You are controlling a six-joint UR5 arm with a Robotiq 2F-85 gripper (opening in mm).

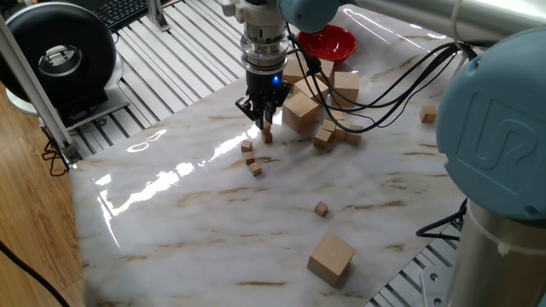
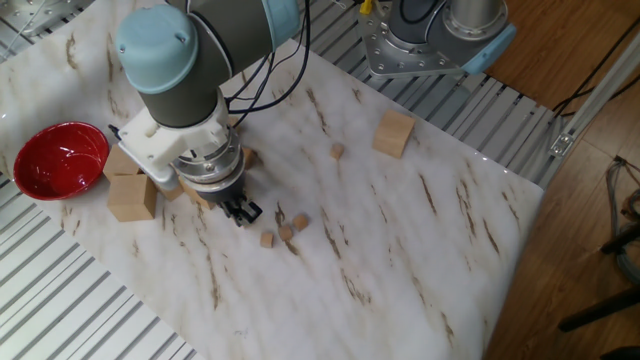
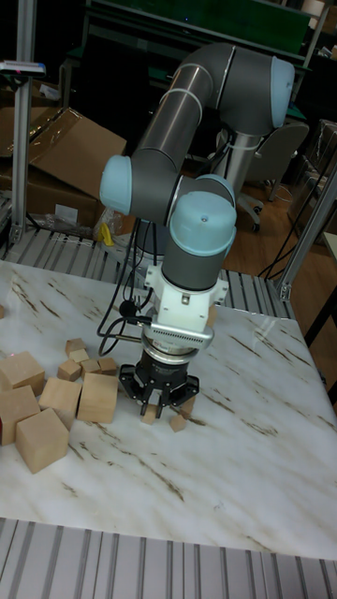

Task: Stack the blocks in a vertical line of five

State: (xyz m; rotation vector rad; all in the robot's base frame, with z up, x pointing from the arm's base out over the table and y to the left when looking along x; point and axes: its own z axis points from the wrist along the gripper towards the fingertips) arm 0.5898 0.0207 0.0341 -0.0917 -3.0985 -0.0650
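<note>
My gripper (image 1: 266,125) hangs low over the marble table's far left part, its fingers drawn close on a tiny wood block (image 1: 267,135) that shows just under the tips. Three more tiny blocks (image 1: 246,146) (image 1: 250,159) (image 1: 256,170) lie in a loose row just in front of it. Another tiny block (image 1: 321,208) lies alone nearer the middle. In the other fixed view the gripper (image 2: 240,211) hides its block, with the three blocks (image 2: 286,232) to its right. In the tall view the gripper (image 3: 156,406) has a block (image 3: 148,415) at its tips.
To the right of the gripper sit large wood cubes (image 1: 300,111) (image 1: 345,85) and medium cubes (image 1: 322,138). A red bowl (image 1: 328,41) stands at the far edge. Another large cube (image 1: 331,258) sits near the front, and a medium cube (image 1: 428,113) at the right.
</note>
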